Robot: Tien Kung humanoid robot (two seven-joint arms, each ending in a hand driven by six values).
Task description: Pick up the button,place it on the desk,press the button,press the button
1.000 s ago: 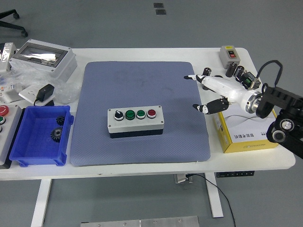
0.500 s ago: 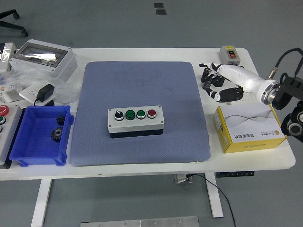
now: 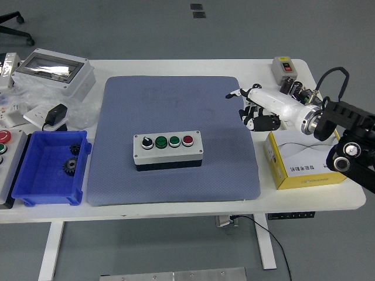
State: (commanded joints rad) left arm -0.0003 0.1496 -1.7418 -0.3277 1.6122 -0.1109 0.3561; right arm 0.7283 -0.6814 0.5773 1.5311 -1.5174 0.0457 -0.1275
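Button box (image 3: pixel 169 150): sits at mid-mat, long axis running left-right; four controls in a row on top — black selector, two green, one red at right end.
Position rel. to hand: lies down-left of right hand (image 3: pixel 256 110), well apart; red end is nearest.
Right hand: hovers at mat's right edge, index finger stretched toward left, other fingers curled under; holds nothing.
Left hand: not in view, so right is the only candidate for next move.
Step judged: box already on desk; press phase pending, approach not yet made.
Next move needs: travel left and toward near edge, fingertip down onto one cap.
Box mat'l: grey lid over black base, rigid plastic, rectangular, rounded corners.
Mat (image 3: pixel 176 134): blue-grey, fine-textured, flat, approx. square.
Yellow carton (image 3: pixel 304 168): just below wrist, cardboard, white top.
Blue bin (image 3: pixel 35 146): far left, holds black gears.
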